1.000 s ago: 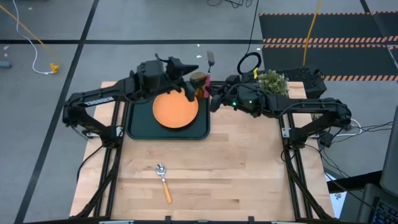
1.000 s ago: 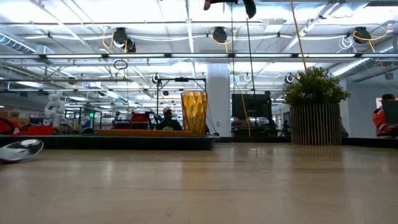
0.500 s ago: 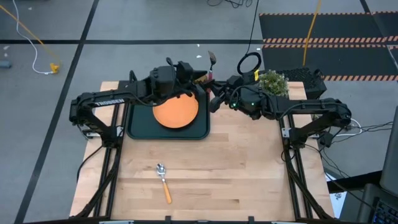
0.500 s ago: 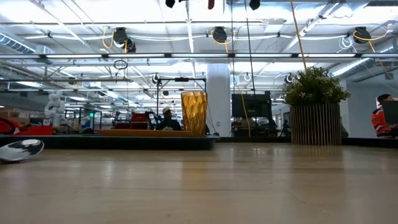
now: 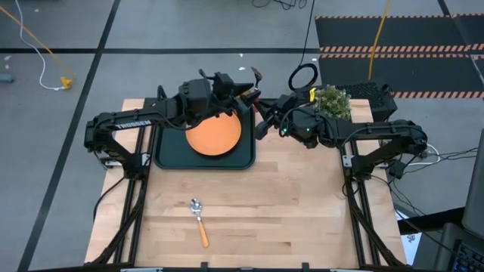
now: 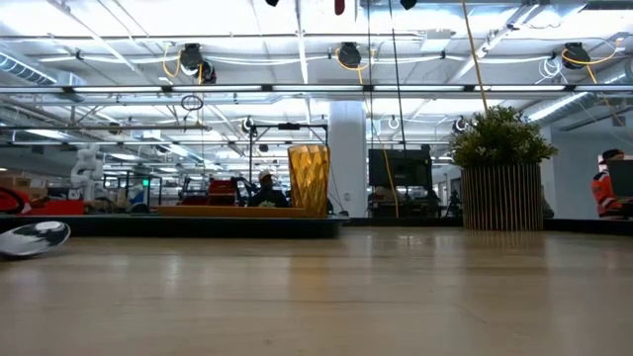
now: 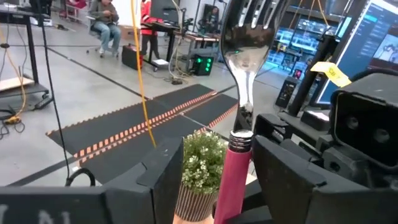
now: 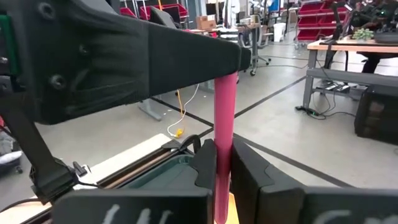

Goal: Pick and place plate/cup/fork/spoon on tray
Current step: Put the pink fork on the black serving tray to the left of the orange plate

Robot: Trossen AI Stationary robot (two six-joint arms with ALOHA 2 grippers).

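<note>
The fork (image 7: 244, 68), silver tines up and pink handle down, stands upright in the air over the tray's far right corner. My right gripper (image 5: 259, 107) is shut on its handle. My left gripper (image 5: 246, 89) is open, one finger on either side of the handle (image 7: 233, 177), higher up. The orange plate (image 5: 213, 134) lies in the dark tray (image 5: 168, 155). The amber cup (image 6: 309, 178) stands on the tray's far right part, mostly hidden under the grippers in the high view. The spoon (image 5: 198, 219) lies on the table near the front. My right gripper pinches the lower part of the fork's pink handle (image 8: 222, 180) between its two fingers. The fingers come roughly level from the table's right side and lie across the handle. The fork stands upright, tines up, lifted clear of the tray. My left gripper: whether a finger (image 7: 280, 174) touches the handle, I cannot tell.
A potted green plant (image 5: 330, 100) stands at the far right of the table, close behind my right arm. The spoon's bowl (image 6: 35, 237) shows at the left in the low view. Bare wood lies between the tray and the spoon.
My left gripper has moved toward the table's right edge, up to the fork, and now has a finger on each side of its handle. My right gripper has risen a little with the fork, which stays upright.
</note>
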